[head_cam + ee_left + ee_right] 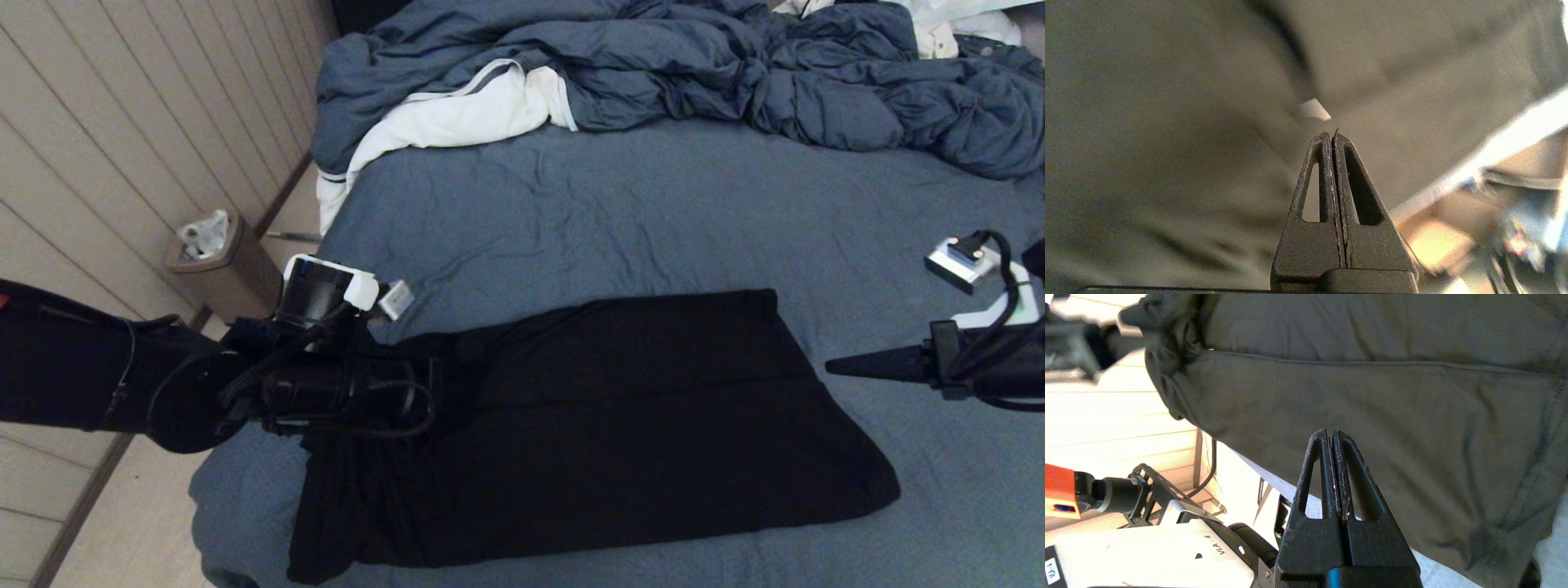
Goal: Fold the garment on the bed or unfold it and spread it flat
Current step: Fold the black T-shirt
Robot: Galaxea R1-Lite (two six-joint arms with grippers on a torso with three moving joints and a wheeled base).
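The garment [637,408] lies folded into a long black band across the near part of the bed [612,212], plain black side up, no print showing. My left gripper [441,388] hangs over its left end, by the bed's left edge. In the left wrist view its fingers [1331,132] are pressed together with nothing between them, just above the dark cloth [1167,122] and a small pale tag [1314,109]. My right gripper [829,367] is shut and empty, over the sheet just right of the shirt. The right wrist view shows its tips [1331,430] before the shirt [1372,396].
A rumpled blue-grey duvet [694,65] and a white cloth with a striped edge [457,114] lie at the far side of the bed. A brown bin [220,261] stands on the floor left of the bed, by the panelled wall.
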